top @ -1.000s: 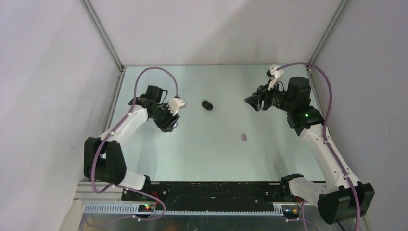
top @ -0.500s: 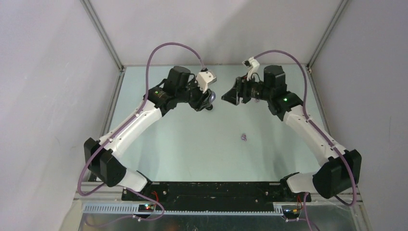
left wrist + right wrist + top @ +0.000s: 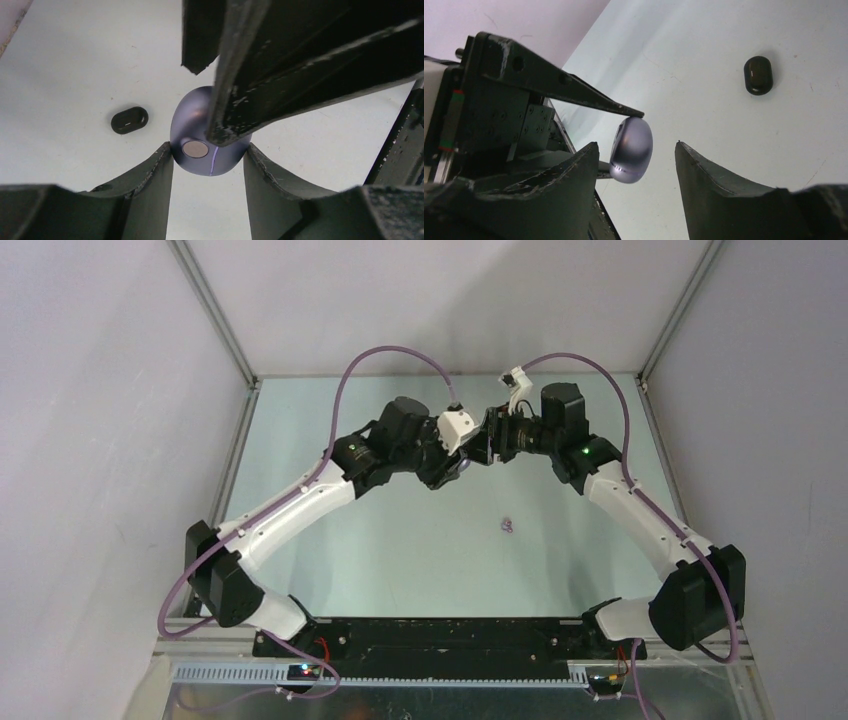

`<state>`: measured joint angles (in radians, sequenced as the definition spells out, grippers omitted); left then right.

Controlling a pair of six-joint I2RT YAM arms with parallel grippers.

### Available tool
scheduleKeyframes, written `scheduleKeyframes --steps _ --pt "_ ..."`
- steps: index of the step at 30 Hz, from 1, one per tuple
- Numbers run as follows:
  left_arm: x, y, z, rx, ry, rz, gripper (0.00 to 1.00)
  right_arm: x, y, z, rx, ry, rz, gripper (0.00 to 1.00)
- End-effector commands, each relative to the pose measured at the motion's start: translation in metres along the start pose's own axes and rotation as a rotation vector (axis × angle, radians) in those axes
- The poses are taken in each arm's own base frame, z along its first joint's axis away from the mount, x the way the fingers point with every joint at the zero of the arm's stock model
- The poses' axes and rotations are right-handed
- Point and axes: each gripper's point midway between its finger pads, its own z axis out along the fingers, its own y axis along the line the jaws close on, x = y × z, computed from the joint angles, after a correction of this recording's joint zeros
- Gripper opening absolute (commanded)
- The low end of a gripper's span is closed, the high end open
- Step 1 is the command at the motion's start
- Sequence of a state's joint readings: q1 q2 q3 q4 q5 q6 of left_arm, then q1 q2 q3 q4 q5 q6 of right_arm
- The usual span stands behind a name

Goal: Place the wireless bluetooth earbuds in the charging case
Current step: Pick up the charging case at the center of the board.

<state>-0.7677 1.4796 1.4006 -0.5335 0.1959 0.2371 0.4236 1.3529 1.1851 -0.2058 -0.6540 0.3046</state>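
1. Plainly, the left jaws clamp the purple case (image 3: pixel 192 125) by its sides, holding it above the surface (image 3: pixel 400 560).
2. Right jaws stand apart, straddling the case without closing. One finger may brush its shell, though the view is too tight to be sure.
3. Only one bud (image 3: pixel 508 526) shows, pale purple, lying on the surface nearer the bases and well apart from both arms.
4. It is probably very light, hard and rounded, so it could squirt out of a grip. Pinch it gently across its widest part.
5. The case looks like a smooth, stiff pebble, slippery too. Its thin seam is where to pry the lid.
6. A black oval (image 3: pixel 758 75) lies near on the surface. Nothing blocks the bud, but the lid looks shut and both arms crowd the case.
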Motion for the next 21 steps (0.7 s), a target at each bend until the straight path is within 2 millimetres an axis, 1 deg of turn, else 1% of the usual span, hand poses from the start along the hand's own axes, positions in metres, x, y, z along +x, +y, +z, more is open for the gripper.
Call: scheduleKeyframes --steps 1,3,5,10,17,21 --pt "-0.015 0.002 -0.003 -0.039 -0.05 0.028 0.28 -0.005 0.007 0.003 -0.036 -0.015 -0.007 0.6" --pt "-0.015 0.001 -0.004 -0.042 -0.053 0.03 0.28 -0.005 0.007 0.003 -0.039 -0.011 -0.005 0.54" --pt "-0.015 0.002 -0.005 -0.052 -0.055 0.031 0.28 -0.003 0.008 0.002 -0.04 -0.006 -0.007 0.53" --pt "-0.013 0.006 -0.005 -0.079 -0.063 0.032 0.27 0.002 0.006 0.002 -0.028 0.011 -0.01 0.54" --pt "-0.015 0.005 -0.008 -0.082 -0.075 0.024 0.27 0.012 0.002 0.013 -0.016 0.04 -0.02 0.55" --pt "-0.016 0.004 -0.01 -0.079 -0.084 0.02 0.27 0.017 -0.004 0.019 0.0 0.056 -0.013 0.55"
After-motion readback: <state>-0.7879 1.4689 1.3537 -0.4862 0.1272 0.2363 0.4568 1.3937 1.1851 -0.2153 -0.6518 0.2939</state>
